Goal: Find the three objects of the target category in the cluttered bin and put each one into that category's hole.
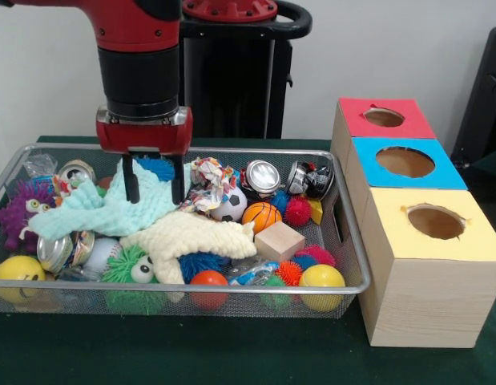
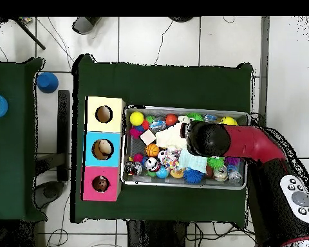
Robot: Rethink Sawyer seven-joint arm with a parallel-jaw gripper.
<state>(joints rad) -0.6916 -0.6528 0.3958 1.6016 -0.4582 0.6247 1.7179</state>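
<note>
The wire mesh bin point(image 1: 231, 289) is full of clutter; it also shows in the overhead view point(image 2: 183, 108). No furry plush animal shows in it. My gripper point(image 1: 155, 183) hangs over the bin's back left part. It is open, and its two black fingers point(image 1: 131, 180) point down and straddle the top of a mint waffle cloth point(image 1: 103, 210). In the overhead view the arm's end point(image 2: 207, 139) hides the gripper. Three hole boxes stand beside the bin: red point(image 1: 384, 117), blue point(image 1: 405, 161) and yellow point(image 1: 435, 221). Something tan shows inside the blue box's hole point(image 2: 104, 149).
A cream waffle cloth point(image 1: 187, 237) lies across the bin's middle. Around it are spiky balls, a purple googly-eyed ball point(image 1: 23, 210), crushed cans point(image 1: 262, 176), a wooden cube point(image 1: 279, 241), a small basketball point(image 1: 261, 215) and yellow balls point(image 1: 321, 279).
</note>
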